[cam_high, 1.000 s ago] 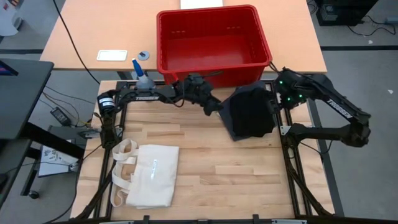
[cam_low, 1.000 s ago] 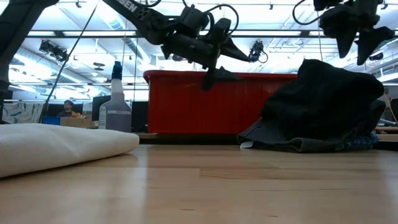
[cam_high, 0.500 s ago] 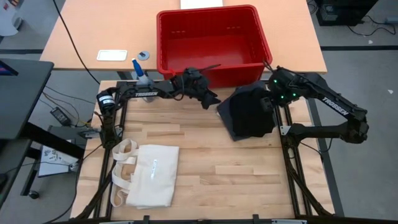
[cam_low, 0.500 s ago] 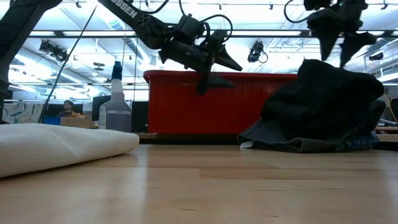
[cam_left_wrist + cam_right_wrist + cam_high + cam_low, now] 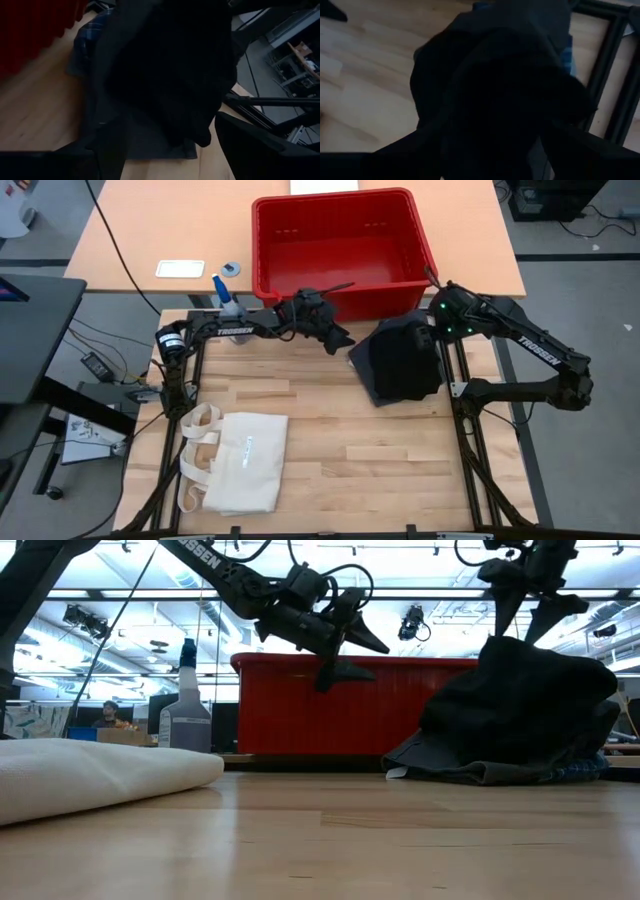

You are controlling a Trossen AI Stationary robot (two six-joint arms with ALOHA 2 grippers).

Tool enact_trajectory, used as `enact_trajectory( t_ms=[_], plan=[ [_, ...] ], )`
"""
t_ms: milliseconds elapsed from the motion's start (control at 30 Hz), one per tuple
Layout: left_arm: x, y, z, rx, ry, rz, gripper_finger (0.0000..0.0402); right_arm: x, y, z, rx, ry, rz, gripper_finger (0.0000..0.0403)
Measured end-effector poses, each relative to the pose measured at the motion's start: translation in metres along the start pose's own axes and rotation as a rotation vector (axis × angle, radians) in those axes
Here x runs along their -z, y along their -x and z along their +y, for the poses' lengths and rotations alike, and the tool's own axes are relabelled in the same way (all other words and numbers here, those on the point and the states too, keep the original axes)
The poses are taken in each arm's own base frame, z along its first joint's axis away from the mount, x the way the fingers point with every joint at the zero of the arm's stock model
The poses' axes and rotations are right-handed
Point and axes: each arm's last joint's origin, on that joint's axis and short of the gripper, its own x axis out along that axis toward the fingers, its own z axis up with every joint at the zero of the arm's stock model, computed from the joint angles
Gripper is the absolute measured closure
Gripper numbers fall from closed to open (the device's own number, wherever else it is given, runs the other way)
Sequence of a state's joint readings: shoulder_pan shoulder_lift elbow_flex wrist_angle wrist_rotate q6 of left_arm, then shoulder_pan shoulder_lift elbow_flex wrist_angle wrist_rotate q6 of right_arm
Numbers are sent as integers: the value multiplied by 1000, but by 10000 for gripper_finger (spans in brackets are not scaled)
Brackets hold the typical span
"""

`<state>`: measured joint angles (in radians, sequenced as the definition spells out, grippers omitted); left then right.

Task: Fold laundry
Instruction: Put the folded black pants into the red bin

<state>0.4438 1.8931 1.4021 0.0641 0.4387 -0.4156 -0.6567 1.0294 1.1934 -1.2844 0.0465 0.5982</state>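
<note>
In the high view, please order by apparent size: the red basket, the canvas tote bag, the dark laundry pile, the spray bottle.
1. red basket
2. canvas tote bag
3. dark laundry pile; looks fairly near the tote, so this order is unsure
4. spray bottle

We see the laundry point(image 5: 402, 361) heaped in one crumpled pile on the bench's far right part: a dark charcoal garment point(image 5: 525, 690) mounded on top, a grey layer point(image 5: 450, 768) spread flat beneath, and blue plaid point(image 5: 90, 37) peeking out at an edge.

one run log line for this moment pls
left pincer: open, raised beside dark laundry pile | right pincer: open above pile | nothing held
</note>
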Motion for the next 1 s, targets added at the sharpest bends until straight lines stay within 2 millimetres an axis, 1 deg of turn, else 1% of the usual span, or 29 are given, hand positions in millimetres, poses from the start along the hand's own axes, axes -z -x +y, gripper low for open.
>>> enact_trajectory(
  t_ms=[133,200,367,467,633,1000],
  plan=[
    [0,0,0,0,0,-1,113,-2,0,1,-7,-7,-22,105],
    [0,0,0,0,0,-1,113,-2,0,3,-51,-63,-8,105],
    [0,0,0,0,0,-1,113,-1,0,5,-110,-427,62,105],
    [0,0,0,0,0,0,113,0,1,8,-139,-560,105,105],
    [0,0,0,0,0,0,113,2,1,11,-149,-622,108,105],
    [0,0,0,0,0,0,113,1,1,11,-136,-642,89,105]
  ],
)
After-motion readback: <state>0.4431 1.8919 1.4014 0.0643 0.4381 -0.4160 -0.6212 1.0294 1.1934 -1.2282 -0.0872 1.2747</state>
